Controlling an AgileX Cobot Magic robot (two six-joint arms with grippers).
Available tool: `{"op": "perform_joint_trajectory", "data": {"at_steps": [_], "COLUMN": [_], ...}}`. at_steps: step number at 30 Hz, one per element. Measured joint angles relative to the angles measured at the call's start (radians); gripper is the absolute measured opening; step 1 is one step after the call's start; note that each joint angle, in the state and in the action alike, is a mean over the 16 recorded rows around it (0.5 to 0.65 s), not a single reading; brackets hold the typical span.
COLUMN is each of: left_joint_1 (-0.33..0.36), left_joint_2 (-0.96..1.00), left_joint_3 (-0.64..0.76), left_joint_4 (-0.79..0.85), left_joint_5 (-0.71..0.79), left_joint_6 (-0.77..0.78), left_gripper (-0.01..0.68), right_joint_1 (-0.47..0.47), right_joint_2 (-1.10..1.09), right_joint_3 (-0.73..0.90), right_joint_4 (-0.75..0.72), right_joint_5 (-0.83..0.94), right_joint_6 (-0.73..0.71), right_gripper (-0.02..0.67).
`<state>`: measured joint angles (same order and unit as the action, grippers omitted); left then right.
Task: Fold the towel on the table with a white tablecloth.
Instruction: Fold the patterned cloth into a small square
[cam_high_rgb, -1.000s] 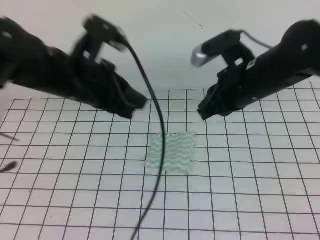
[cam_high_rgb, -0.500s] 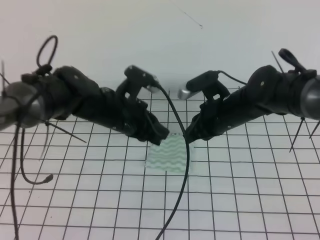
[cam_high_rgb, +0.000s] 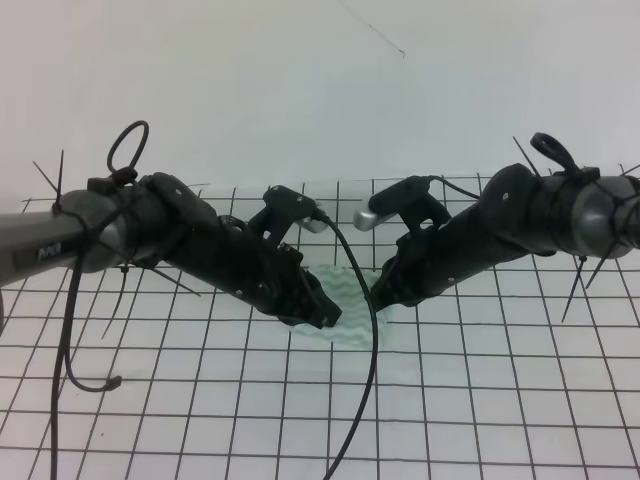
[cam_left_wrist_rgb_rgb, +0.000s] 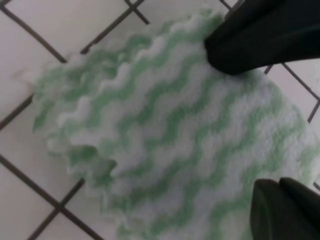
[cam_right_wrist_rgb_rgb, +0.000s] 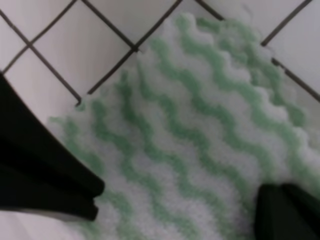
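Observation:
The towel (cam_high_rgb: 352, 300), pale green and white with wavy stripes, lies flat on the white tablecloth (cam_high_rgb: 200, 400) that covers the table, mid-frame in the high view and mostly hidden by both arms. My left gripper (cam_high_rgb: 325, 315) is low at the towel's left edge. In the left wrist view the towel (cam_left_wrist_rgb_rgb: 165, 135) fills the frame, and the left gripper (cam_left_wrist_rgb_rgb: 270, 125) is open with its dark fingers (cam_left_wrist_rgb_rgb: 260, 35) spread over the cloth. My right gripper (cam_high_rgb: 385, 295) is at the towel's right edge. It (cam_right_wrist_rgb_rgb: 165, 200) is open over the towel (cam_right_wrist_rgb_rgb: 200, 115), nothing pinched.
A black cable (cam_high_rgb: 372, 350) hangs from the left arm across the towel's front toward the near edge. More cable loops (cam_high_rgb: 70, 350) dangle at the left. A plain white wall (cam_high_rgb: 300, 80) stands behind the table. Gridded cloth extends all around.
Both arms have come down and inward from above the table. Their grippers now sit at the towel's left and right edges, covering most of it. The towel has not moved.

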<state>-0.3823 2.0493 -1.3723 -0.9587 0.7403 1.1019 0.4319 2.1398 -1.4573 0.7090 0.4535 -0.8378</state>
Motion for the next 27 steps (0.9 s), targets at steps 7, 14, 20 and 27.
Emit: {"op": "perform_joint_trajectory", "data": {"at_steps": [7,14,20,27], "left_joint_1": [0.000,0.000,0.000,0.001], "left_joint_2": [0.003,0.003,0.003,-0.003], "left_joint_3": [0.000,0.000,0.000,0.000], "left_joint_4": [0.004,0.009,0.011,0.013], "left_joint_5": [0.007,0.005,-0.002,0.011], "left_joint_6": [0.001,0.001,0.004,0.009], "left_gripper": [-0.001,-0.001,-0.001,-0.001], "right_joint_1": [0.001,0.009,0.016,0.019], "right_joint_2": [-0.036,-0.051,-0.018,-0.026], "right_joint_3": [-0.001,0.001,0.002,0.002], "right_joint_4": [0.021,0.042,0.053,0.070], "right_joint_5": [0.044,0.121,0.172,0.185], "right_joint_6": [-0.004,-0.005,-0.002,-0.021], "right_gripper": [0.000,0.001,0.001,0.001]}}
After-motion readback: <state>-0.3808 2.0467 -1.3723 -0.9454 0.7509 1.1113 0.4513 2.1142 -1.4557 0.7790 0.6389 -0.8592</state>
